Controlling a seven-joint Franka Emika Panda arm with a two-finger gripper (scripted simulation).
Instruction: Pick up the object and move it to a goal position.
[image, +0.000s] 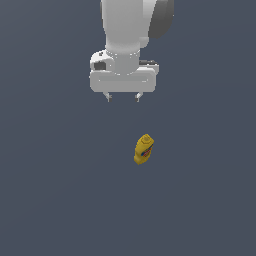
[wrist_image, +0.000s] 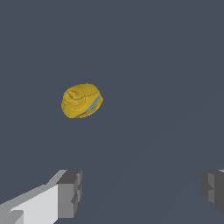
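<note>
The object, a small yellow squeeze bottle (image: 144, 149) with a yellow cap and a red-blue label, stands on the dark grey floor, a little toward the exterior view's right of centre. My gripper (image: 123, 96) hangs well above it and slightly toward the exterior view's left, fingers pointing down and spread wide with nothing between them. From the wrist view I look down on the bottle's cap (wrist_image: 81, 100). Both grey fingertips (wrist_image: 70, 193) show there, far apart, and the bottle lies off to one side of the gap between them.
A plain dark grey surface (image: 60, 190) fills both views. No other objects, walls or edges show.
</note>
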